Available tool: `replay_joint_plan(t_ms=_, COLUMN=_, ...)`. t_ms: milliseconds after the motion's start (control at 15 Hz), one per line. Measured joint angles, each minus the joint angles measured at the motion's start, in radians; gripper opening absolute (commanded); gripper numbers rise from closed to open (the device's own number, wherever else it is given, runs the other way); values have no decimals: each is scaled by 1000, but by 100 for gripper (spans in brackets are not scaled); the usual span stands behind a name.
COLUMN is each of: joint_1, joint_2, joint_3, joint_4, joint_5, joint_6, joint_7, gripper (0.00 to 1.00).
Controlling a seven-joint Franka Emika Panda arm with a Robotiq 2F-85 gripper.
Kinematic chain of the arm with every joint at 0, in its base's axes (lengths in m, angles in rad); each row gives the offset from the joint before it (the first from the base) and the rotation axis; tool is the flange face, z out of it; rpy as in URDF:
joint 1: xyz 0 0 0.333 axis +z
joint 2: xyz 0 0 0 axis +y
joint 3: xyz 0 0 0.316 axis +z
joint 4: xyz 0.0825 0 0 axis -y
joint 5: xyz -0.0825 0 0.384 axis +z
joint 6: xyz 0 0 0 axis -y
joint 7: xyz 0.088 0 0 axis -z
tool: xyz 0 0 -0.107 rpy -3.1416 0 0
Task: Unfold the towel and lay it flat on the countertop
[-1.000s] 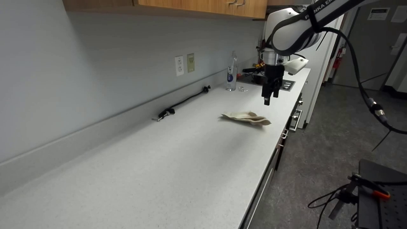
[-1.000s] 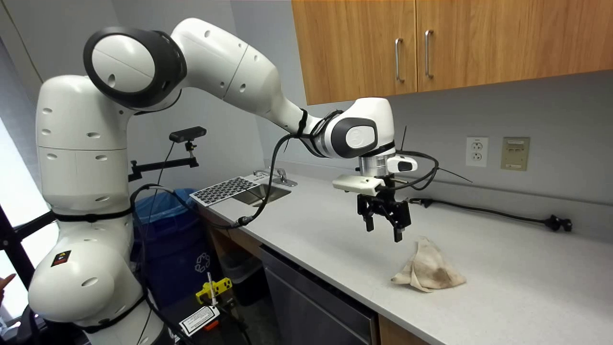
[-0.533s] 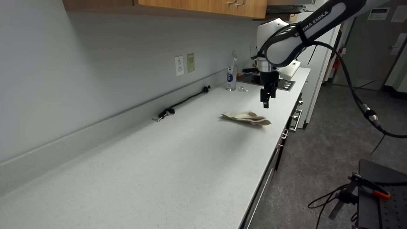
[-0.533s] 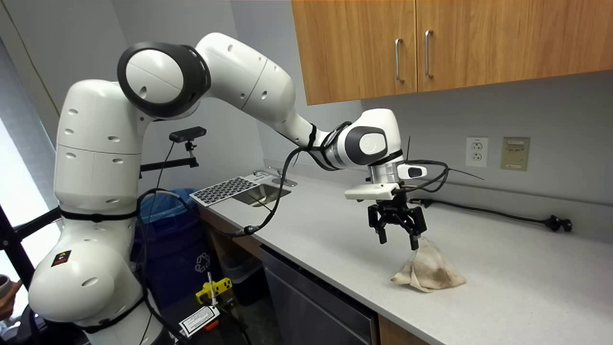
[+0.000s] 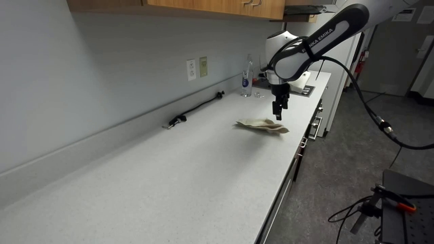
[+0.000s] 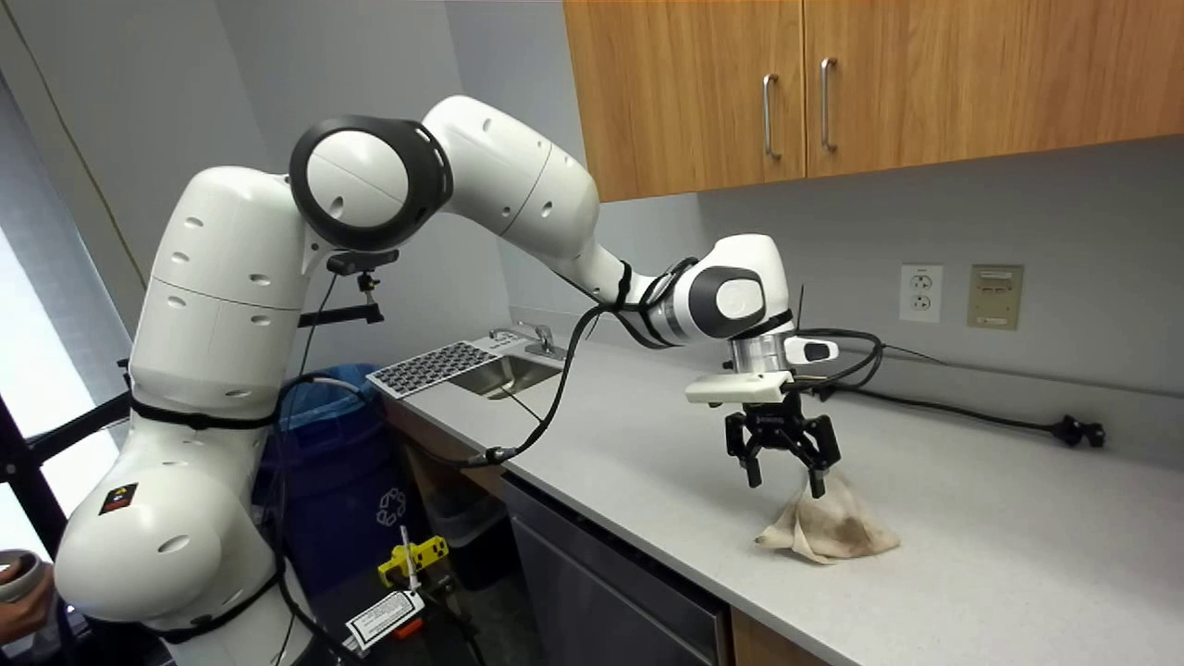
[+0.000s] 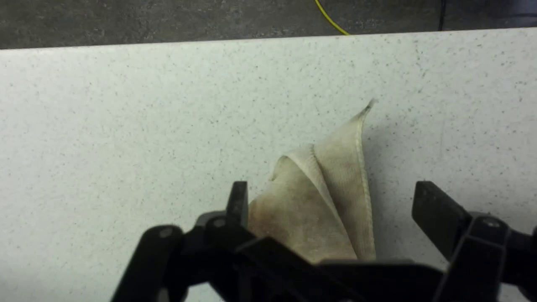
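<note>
On the far right part of the long, smooth, pale grey-white speckled surface (image 5: 169,189), as it appears in an exterior view, lies the small, thin, cream-beige cloth towel (image 5: 259,124). Of the task, in my judgement, only little is done: the towel is in place on the surface, but it is neither unfolded nor flat. What is left is, I think, the main work: to take a corner or the upper layer, to pull it out of the fold, and then to spread the towel until it lies flat. The black, two-fingered end effector (image 6: 786,485) has its fingers (image 7: 440,218) wide apart and holds nothing. It hangs above the towel, whose folds are visible between the fingers in the wrist view; a contact I cannot make out.

The towel looks soft and wrinkled. In the wrist view, two layers overlap along a slanting fold, a stitched hem runs down the right side, and a pointed corner reaches toward the edge beside the dark grey floor (image 7: 147,25). A brownish patch marks its upper side. In an exterior view, its left end seems slightly raised.
</note>
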Motion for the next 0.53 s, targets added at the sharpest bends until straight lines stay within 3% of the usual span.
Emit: replay_joint_plan(t_ms=533, joint_1=-15, joint_2=109, joint_3=0, joint_4=116, joint_5=5, joint_6=1, joint_7=-1, gripper=100)
